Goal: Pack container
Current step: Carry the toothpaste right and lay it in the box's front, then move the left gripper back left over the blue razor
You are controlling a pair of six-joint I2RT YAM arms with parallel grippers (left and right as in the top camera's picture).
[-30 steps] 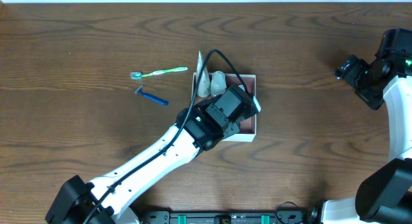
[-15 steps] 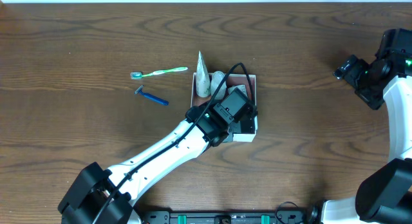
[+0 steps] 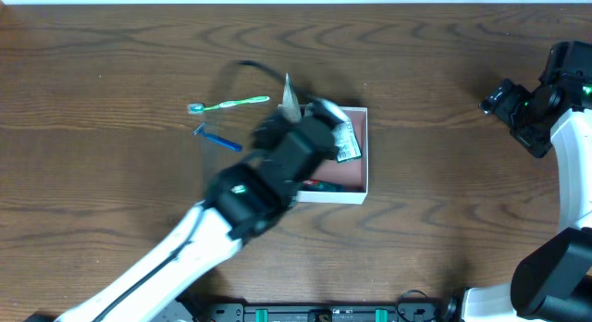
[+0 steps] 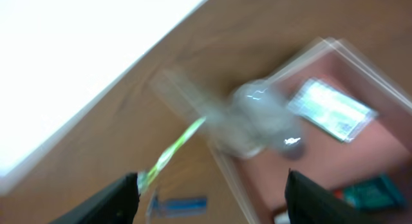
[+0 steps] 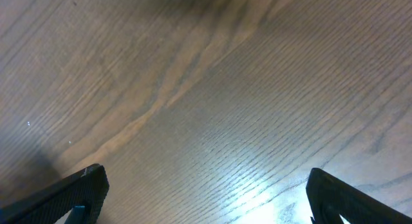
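Note:
The container is a shallow white-walled box with a pinkish-brown inside, at mid-table. Inside it lie a silver sachet and a red and teal item; a white tube sticks out past its far left corner. My left gripper is blurred over the box's left edge. In the left wrist view the gripper is open and holds nothing, with the container, sachet, tube and a rounded clear bottle ahead. At the far right, my right gripper is open over bare wood.
A green toothbrush and a blue razor lie on the table left of the container. The table's far edge runs along the top.
My left gripper has opened and its arm has swung back left from over the container's middle, uncovering the sachet inside. The right arm has not moved.

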